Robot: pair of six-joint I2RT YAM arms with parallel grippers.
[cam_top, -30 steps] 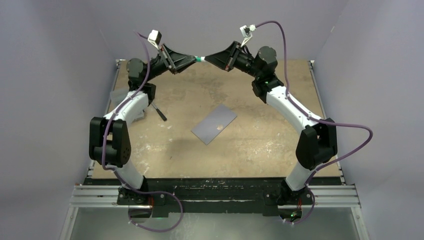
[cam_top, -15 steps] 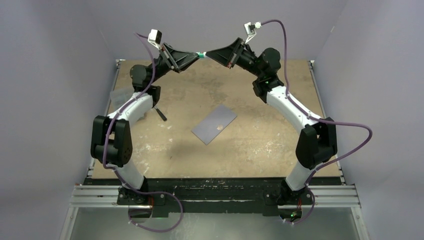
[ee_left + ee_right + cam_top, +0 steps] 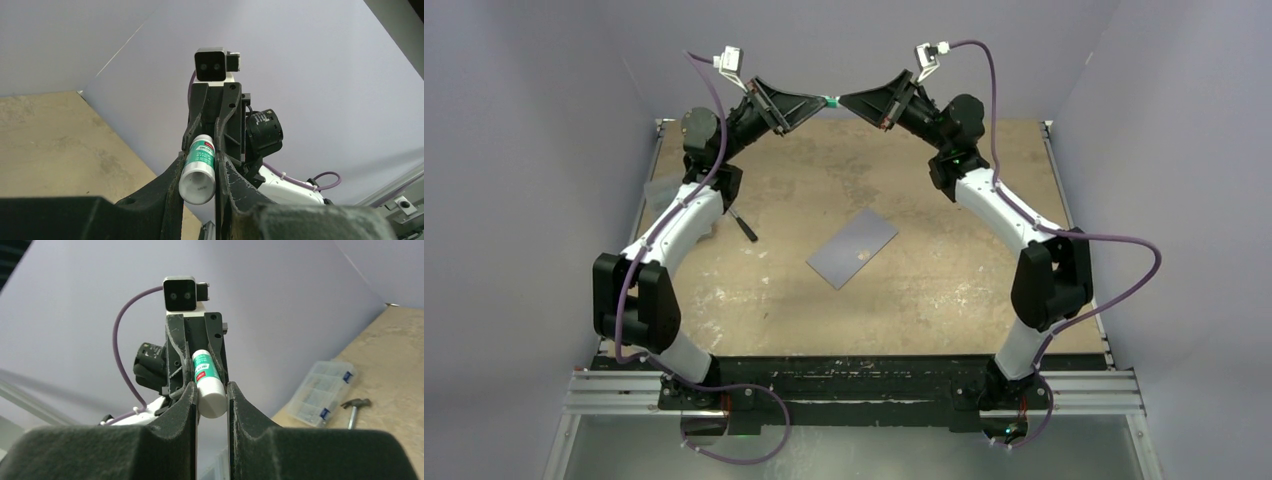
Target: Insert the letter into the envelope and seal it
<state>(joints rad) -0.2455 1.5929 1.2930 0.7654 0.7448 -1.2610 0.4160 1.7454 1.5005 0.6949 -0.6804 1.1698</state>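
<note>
The grey-blue envelope lies flat in the middle of the table with a small peach spot on its face. The letter is not in view. High above the table's far edge, a green-and-white glue stick hangs between both grippers. My left gripper is shut on one end and my right gripper is shut on the other. In the left wrist view the glue stick sits between the left gripper's fingers. The right wrist view shows the white end of the glue stick in the right gripper.
A clear plastic box and a hammer lie at the table's far left, also seen from above as the box and hammer. Lilac walls close in the table on three sides.
Both grippers have risen and tilted more level with the glue stick held between them. The left arm's elbow has swung outward. The envelope has not moved.
</note>
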